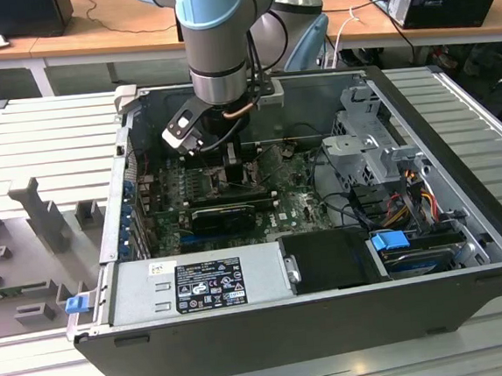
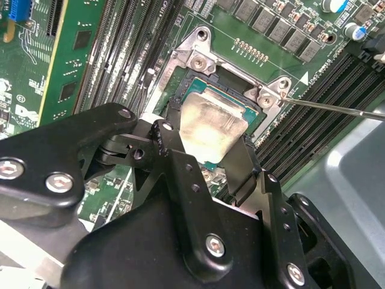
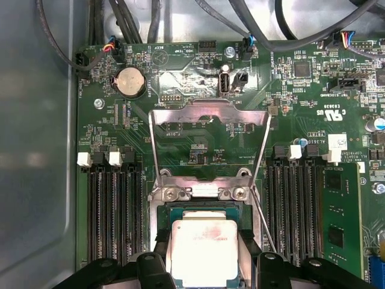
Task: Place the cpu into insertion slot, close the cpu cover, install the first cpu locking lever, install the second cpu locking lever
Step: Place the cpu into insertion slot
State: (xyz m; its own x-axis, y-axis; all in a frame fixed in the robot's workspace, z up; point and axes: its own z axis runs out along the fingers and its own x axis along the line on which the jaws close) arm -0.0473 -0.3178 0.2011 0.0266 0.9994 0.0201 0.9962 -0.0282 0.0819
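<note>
Fingers of the gripper are part closed, pads pressed to two opposite edges of the cpu. In both wrist views the cpu sits between them, square, with a dull silver lid and smudges on its face. It is down at the slot, with teal substrate showing past the lid. I cannot tell whether it is fully seated.

Cover is swung open on its hinge. It is a thin bright steel frame with a big square cut-out, standing clear of the slot. One lever, a thin steel rod, lies unlatched just beside the slot.

Banks of long black memory slots flank the slot close on both sides. A green memory stick stands in the outer bank on one side. A coin cell sits beyond the cover on the green board.

In the exterior view the arm reaches down into the open case at its far side. Nearer lies a long black card, then the grey power supply. The drive cage is toward the exterior view's right.
</note>
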